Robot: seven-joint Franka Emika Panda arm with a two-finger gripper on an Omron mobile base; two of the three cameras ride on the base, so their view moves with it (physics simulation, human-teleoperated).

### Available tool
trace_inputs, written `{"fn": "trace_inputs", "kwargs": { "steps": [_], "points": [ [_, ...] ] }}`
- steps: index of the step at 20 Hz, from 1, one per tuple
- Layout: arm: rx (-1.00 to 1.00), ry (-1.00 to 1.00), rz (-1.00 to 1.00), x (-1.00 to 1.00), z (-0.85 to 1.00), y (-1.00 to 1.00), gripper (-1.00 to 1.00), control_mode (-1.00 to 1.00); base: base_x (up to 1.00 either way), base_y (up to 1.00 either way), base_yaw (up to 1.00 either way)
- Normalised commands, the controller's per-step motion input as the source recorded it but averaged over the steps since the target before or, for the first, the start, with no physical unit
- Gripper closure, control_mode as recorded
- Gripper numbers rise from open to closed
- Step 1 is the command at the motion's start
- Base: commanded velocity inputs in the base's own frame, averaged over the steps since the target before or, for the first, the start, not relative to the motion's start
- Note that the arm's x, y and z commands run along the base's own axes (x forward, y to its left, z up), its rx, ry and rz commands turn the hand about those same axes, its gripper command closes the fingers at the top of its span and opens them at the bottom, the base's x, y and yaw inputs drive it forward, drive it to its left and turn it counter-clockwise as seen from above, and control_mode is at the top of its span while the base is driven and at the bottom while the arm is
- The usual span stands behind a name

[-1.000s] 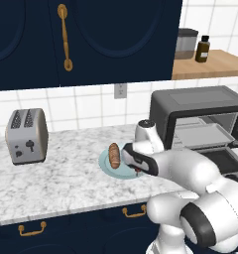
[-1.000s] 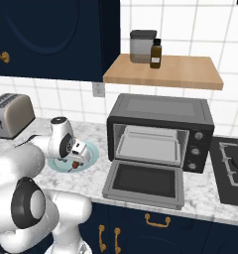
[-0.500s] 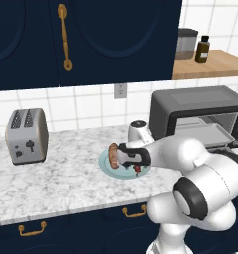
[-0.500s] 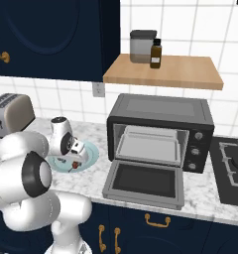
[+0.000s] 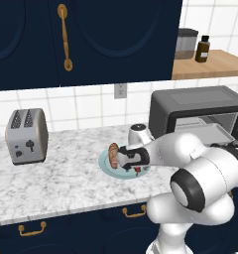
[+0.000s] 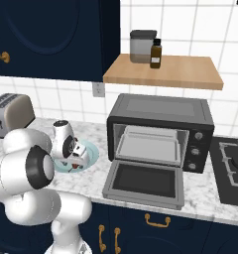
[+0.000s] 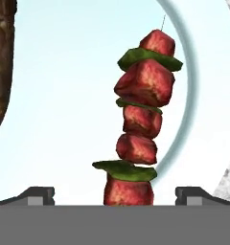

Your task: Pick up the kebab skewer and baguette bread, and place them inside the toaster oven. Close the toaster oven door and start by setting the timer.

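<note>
Now the claw [image 7: 115, 194] hangs low over the plate [image 5: 107, 163], fingers spread wide and pinching nothing, with the kebab skewer [image 7: 142, 119] lying between the two dark fingertips [image 7: 38, 195]. To take it well, I judge the claw should drop straight down until the tips straddle the chunks, then press together across the stick's thin width, near the middle so it does not tip. The skewer lies flat on the plate; in the hand view its long axis runs away from the claw, bare point toward the plate's far rim. The baguette bread [image 5: 113, 155] lies beside it on the same plate, on the side away from the toaster oven [image 6: 160, 126], whose door [image 6: 145, 182] hangs open onto the table [image 5: 56, 183].
</note>
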Motion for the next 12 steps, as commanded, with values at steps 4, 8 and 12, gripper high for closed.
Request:
{"fn": "trace_inputs", "kwargs": {
  "steps": [4,8,12],
  "points": [
    [0.0,0.0,0.0,0.0,-0.12,-0.21,-1.0,-1.0,0.0,0.0,0.0],
    [0.0,0.0,0.01,0.0,-0.02,-0.04,-1.0,-1.0,0.0,0.0,0.0],
    [0.0,0.0,0.01,0.0,0.0,0.01,1.0,-1.0,0.0,0.0,0.0]
  ]
}}
